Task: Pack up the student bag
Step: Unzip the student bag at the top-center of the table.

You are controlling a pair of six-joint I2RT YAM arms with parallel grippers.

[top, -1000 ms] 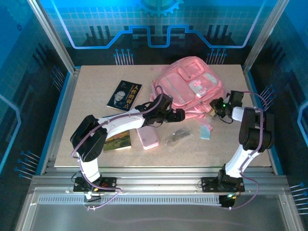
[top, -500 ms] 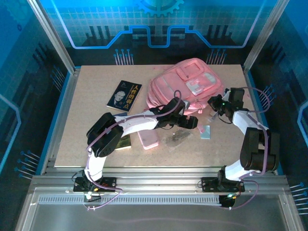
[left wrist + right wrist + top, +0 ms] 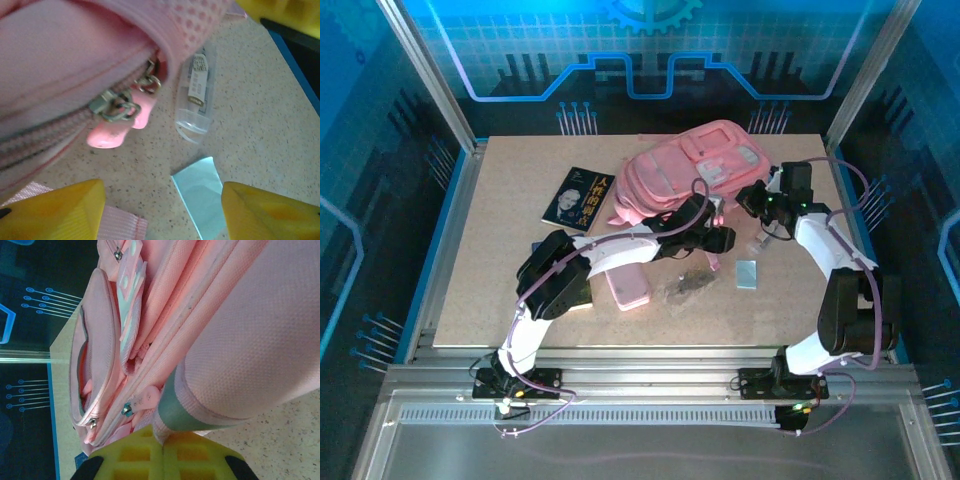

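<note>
Two grippers sit at the near side of the large soft pink fabric backpack, which lies on the far part of the speckled beige table, right of centre. The right gripper is clenched on a fold of the bag's fabric. The left gripper hangs spread wide by the metal zip pulls, over a pale blue card, near a clear plastic tube.
</note>
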